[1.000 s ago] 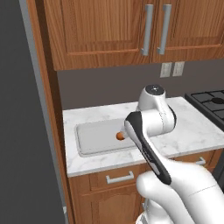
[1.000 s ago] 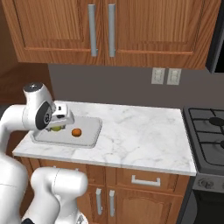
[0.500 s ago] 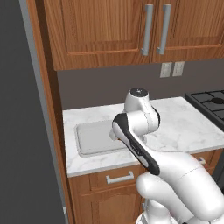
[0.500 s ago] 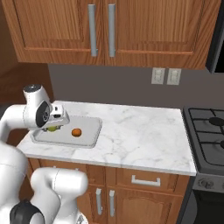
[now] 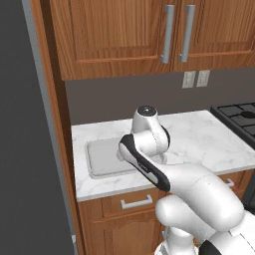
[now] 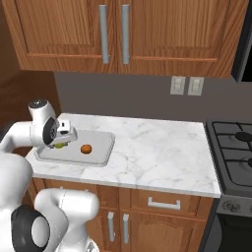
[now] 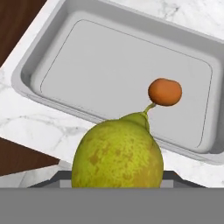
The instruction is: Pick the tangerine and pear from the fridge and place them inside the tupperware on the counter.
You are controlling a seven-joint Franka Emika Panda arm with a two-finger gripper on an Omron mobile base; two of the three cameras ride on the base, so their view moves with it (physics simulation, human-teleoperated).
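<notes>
counter (image 6: 147,152) | tupperware (image 7: 52,52): one tangerine (image 7: 165,92) inside | hand (image 6: 61,140) clenched on one pear (image 7: 117,155)

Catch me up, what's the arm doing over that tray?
The gripper is shut on the pear, holding it above the near edge of the tupperware on the counter. The tangerine already lies inside the tray. The pear has not been released yet.
</notes>
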